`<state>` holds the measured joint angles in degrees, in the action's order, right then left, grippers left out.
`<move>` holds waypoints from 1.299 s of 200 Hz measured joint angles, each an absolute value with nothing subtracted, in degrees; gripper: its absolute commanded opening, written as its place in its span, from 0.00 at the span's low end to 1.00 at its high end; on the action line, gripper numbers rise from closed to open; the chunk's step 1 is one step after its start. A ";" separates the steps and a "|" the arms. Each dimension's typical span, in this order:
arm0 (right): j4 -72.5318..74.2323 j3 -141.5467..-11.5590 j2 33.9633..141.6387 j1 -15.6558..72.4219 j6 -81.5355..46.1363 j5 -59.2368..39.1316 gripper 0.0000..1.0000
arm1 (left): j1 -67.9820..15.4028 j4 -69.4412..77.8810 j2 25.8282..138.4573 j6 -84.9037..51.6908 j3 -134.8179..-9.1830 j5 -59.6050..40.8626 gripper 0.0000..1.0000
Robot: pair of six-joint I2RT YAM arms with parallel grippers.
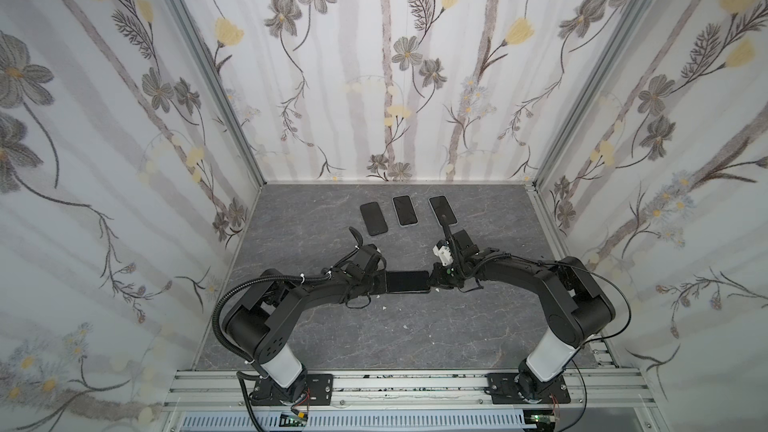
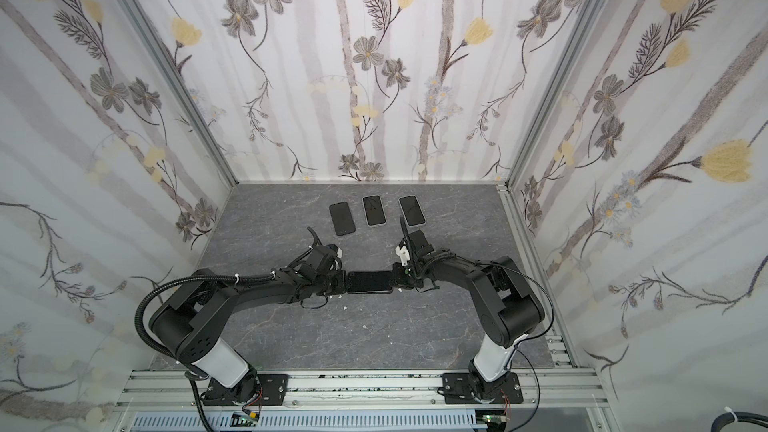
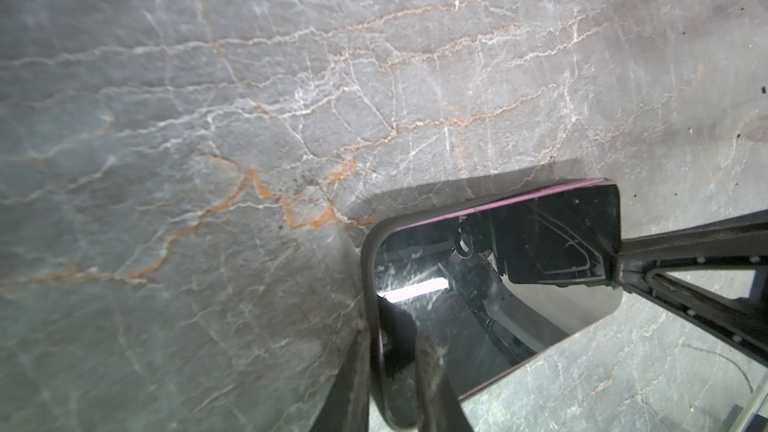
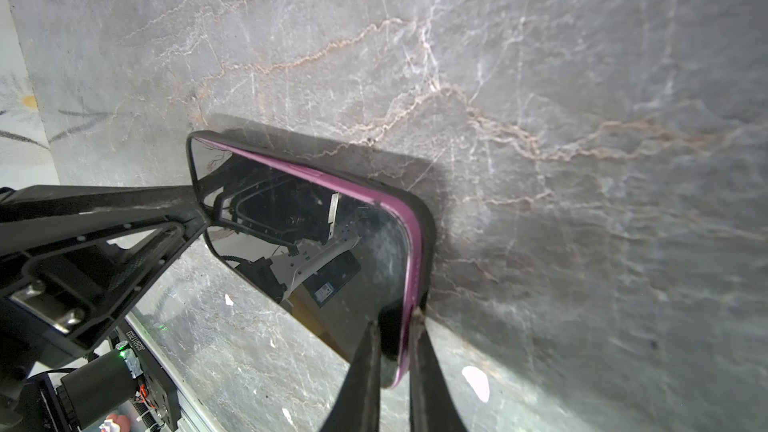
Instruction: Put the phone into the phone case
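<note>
Left gripper [image 3: 395, 371]: clenched on the near end of the case, with one finger on the glass and one underneath.
Case [image 3: 369, 284]: black; its lip wraps the phone's left end. Along one long side it sits lower than the phone's edge.
Phone [image 1: 408, 281]: purple-edged and screen up, spanning the gap between the two grippers over the middle of the table [image 1: 332, 326]. In both wrist views a purple strip shows above the case lip, so that side looks proud of the case. It casts a broad shadow and seems lifted off the table, though I cannot be sure.
Back row: three spare phones [image 1: 404, 210] lie side by side near the rear wall, well apart from the work.
Right gripper [image 4: 395, 347]: pinched on the phone's other end, where the purple edge runs round the corner outside the lip.
Step in hand: seating the phone. By my reading one end is in and the long side and right corner are not yet snapped home.
Next move: it calls for a steady hold on the case from the left, and a push from the right that drives the purple edge down under the lip. The pressure should be even, since the glass is slick and a pinch on it could slip.
</note>
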<state>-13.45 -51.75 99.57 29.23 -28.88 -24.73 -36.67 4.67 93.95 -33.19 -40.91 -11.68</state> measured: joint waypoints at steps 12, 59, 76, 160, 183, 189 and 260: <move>-13.76 -51.99 99.68 29.23 -28.95 -24.73 0.11 | -36.69 4.67 93.95 -33.19 -40.91 -11.64 0.18; -14.79 -52.40 98.24 30.00 -28.84 -22.74 0.23 | -36.75 4.67 93.71 -33.12 -40.69 -10.74 0.17; -16.27 -52.40 96.95 30.13 -28.82 -21.26 0.23 | -36.75 4.89 93.69 -33.01 -40.53 -10.74 0.17; -17.74 -51.53 95.37 30.39 -28.40 -20.71 0.12 | -36.75 4.89 93.36 -32.93 -40.36 -10.50 0.17; -17.43 -51.53 96.09 30.70 -28.40 -21.34 0.12 | -36.77 4.78 93.14 -32.93 -40.21 -10.31 0.17; -17.37 -51.53 96.25 30.76 -28.38 -21.80 0.12 | -36.77 4.73 93.14 -32.93 -40.18 -10.31 0.17; -17.10 -51.96 97.62 30.72 -28.18 -22.83 0.08 | -36.75 4.54 93.08 -32.93 -40.21 -10.20 0.17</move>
